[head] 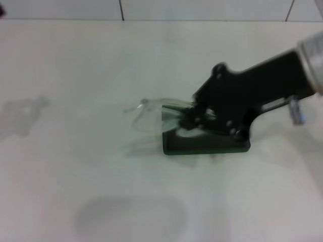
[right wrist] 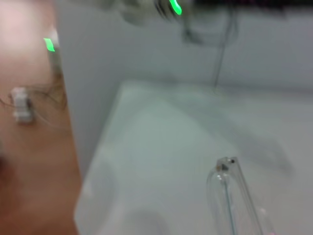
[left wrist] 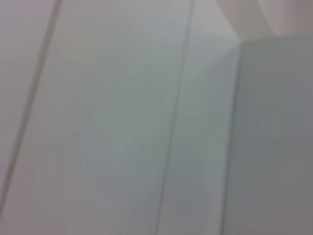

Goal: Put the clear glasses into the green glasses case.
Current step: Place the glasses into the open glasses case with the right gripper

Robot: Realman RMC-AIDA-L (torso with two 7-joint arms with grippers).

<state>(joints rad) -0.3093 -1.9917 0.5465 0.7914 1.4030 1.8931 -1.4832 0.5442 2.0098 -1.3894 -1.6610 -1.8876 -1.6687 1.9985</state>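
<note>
1. The head view looks forward and down from above onto the white table (head: pixel 101 75), far enough back to take in the green glasses case (head: pixel 202 143), the clear glasses (head: pixel 146 113) and the right arm.
2. The left wrist view faces only pale, flat panels with seams, sharing nothing with the others.
3. The right wrist view sits low and close over the table (right wrist: pixel 161 147), sharing the clear glasses (right wrist: pixel 234 196) with the head view.

Honestly there was no text, label, brand or number I could read anywhere in these shots, not even on the green glasses case (head: pixel 202 143), where the lid was too blurry to tell.
</note>
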